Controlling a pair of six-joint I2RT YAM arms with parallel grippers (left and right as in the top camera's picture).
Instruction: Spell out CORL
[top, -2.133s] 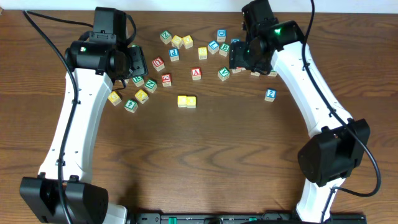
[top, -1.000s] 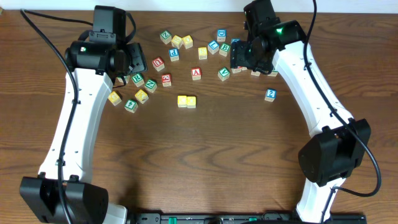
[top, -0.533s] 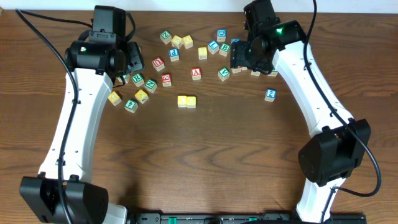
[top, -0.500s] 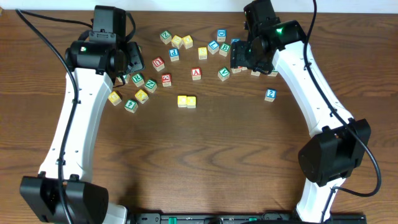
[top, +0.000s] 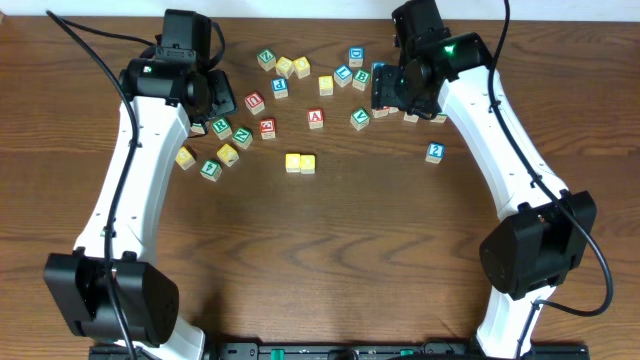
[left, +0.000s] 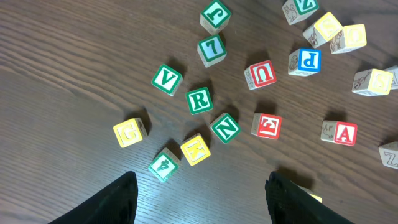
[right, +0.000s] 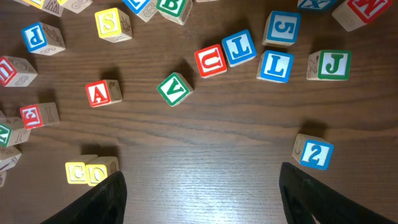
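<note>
Left gripper (left: 200, 186): hanging over the left-hand scatter of alphabet cubes, fingers standing wide apart, holding nothing.

Right gripper (right: 200, 186): hanging over the right-hand scatter, likewise gaping wide, gripping nothing.

Yellow C cube (right: 76, 172) and yellow O cube (right: 98, 172): sitting side by side and touching on bare tabletop (top: 330, 260), on the robot's side of the scatter and apart from it. The second letter is looking like an O, though not reading with certainty.

Green R cube (left: 199, 100): lying letter-up in the left-hand scatter, just beside a green N cube (left: 224, 127), with a yellow K cube (left: 195, 149) near.

Blue L cube (right: 276, 65): lying letter-up in the right-hand scatter, just beside a green J cube (right: 329, 65) and a blue 5 cube (right: 281, 28).

Tilted blue cube (right: 239, 48): pressing against a red U cube (right: 210, 61), also showing an L-like shape.

Red A cube (right: 99, 93): sitting between the two scatters, near a green V cube (right: 174, 89).

Blue 2 cube (right: 313, 154): lying alone, well apart from the rest.
</note>
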